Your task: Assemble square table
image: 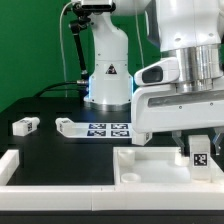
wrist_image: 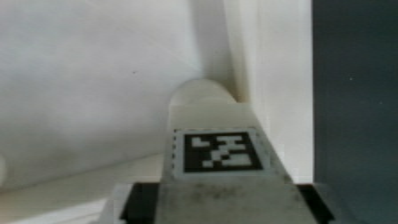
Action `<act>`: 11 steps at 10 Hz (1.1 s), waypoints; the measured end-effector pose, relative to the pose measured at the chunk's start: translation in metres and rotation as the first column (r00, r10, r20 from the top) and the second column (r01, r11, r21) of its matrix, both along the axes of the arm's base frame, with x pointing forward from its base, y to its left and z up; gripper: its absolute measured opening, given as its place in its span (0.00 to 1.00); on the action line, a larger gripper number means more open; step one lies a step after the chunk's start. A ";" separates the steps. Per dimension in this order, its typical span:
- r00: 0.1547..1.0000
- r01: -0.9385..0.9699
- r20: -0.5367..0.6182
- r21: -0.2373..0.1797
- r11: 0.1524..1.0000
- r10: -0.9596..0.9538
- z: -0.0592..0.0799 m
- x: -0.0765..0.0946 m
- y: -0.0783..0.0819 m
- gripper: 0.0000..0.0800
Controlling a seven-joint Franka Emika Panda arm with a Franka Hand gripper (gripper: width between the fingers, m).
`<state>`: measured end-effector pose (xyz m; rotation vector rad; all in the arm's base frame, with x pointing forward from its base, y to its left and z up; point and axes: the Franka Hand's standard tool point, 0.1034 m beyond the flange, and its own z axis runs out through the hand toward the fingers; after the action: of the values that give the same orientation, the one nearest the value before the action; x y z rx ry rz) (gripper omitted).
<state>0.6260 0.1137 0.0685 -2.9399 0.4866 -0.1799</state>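
Black surface (image: 50,145), contents as laid out.

Items lying directly on it: one white leg block (image: 25,125) toward the exterior view's left; a second leg block (image: 68,125) near it, just beside the marker board (image: 108,130); the white square top (image: 150,165) with raised rim toward the front, at the exterior view's right; a white border rail (image: 15,165) at the front, on the exterior view's left; the robot base (image: 108,85) at the rear.
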 end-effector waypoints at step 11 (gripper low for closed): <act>0.796 0.591 -0.167 0.004 0.807 -0.582 0.000 0.002 0.006 0.62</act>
<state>0.6283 0.1192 0.0682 -2.6539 1.4015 0.0030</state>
